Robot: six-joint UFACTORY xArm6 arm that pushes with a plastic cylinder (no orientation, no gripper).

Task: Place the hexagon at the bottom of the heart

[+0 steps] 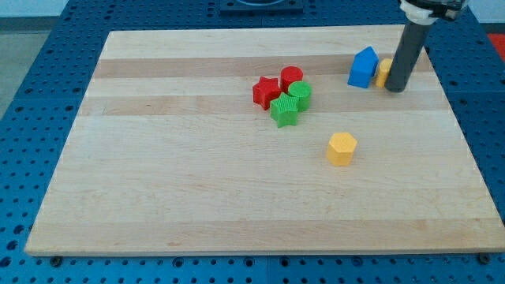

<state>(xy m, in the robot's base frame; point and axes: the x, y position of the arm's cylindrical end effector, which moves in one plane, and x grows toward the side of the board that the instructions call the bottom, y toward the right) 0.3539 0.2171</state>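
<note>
The yellow hexagon [342,148] lies on the wooden board [197,197], right of the middle. A second yellow block [383,72] sits near the view's top right, partly hidden behind my rod, so I cannot make out its shape. My tip [396,89] rests on the board just right of this yellow block, touching or almost touching it. The tip is well above and to the right of the hexagon. A blue block with a pointed top [363,67] stands right against the left side of the hidden yellow block.
A cluster sits near the top middle: a red star [266,91], a red cylinder [291,77], a green cylinder [301,94] and a green star [284,112]. The board's right edge [465,142] is near the tip.
</note>
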